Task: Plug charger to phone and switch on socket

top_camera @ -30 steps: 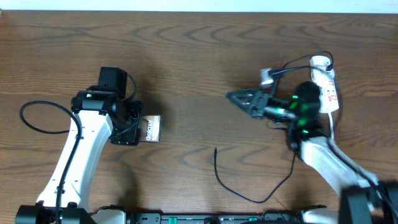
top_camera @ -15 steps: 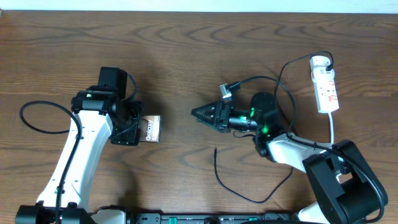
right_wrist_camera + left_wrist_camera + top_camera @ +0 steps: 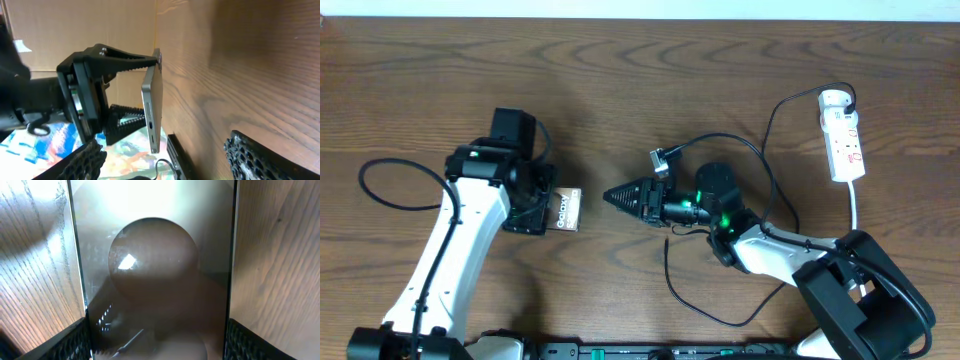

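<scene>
Just glossy flat phone (image 3: pixel 566 209), woodgrain table (image 3: pixel 720 80)

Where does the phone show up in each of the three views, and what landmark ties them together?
Overhead: the phone lies left of centre, sticking out from the left claw.
Left wrist: the phone fills the middle, glossy face up close.
Right wrist: the phone is edge-on, centre-left.
Shared landmark: the left claw's black fingers flanking it.
</scene>
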